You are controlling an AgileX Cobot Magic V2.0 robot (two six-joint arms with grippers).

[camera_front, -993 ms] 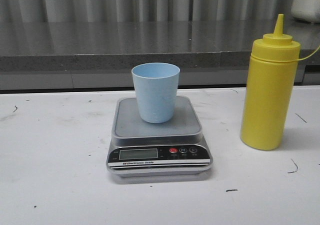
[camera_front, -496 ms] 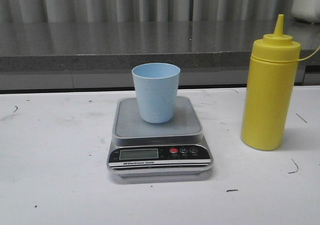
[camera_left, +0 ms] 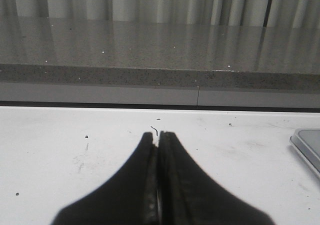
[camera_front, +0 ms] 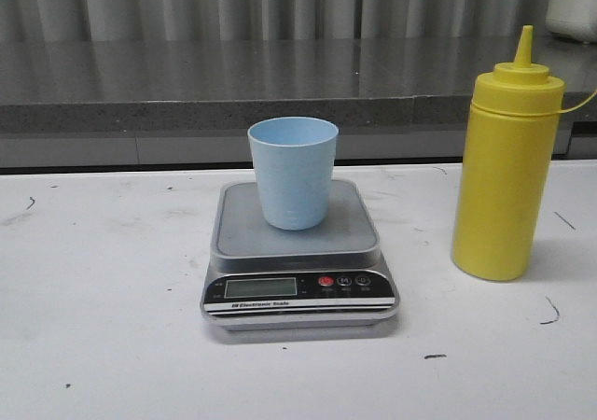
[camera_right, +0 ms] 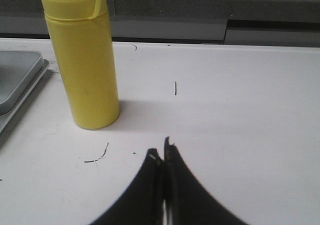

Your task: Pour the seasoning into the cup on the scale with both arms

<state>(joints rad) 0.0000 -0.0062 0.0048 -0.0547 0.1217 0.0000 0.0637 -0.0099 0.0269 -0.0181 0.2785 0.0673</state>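
The front view looks forward, low over the table [camera_front: 112, 345], close to the scale [camera_front: 298, 294]. Each wrist view looks forward past its end effector; the right one shares the bottle [camera_right: 82, 60] and scale edge, the left one only the scale edge.

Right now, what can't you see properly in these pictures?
- Scale display numbers: front view, too small and dim to read.
- Inside the cup: front view, its own wall hides the bottom.
- Bottle nozzle: right wrist view, cut off by the picture's edge.
- Most of the scale: left wrist view, only a corner shows at the edge.
- Both arms: front view, none in frame.
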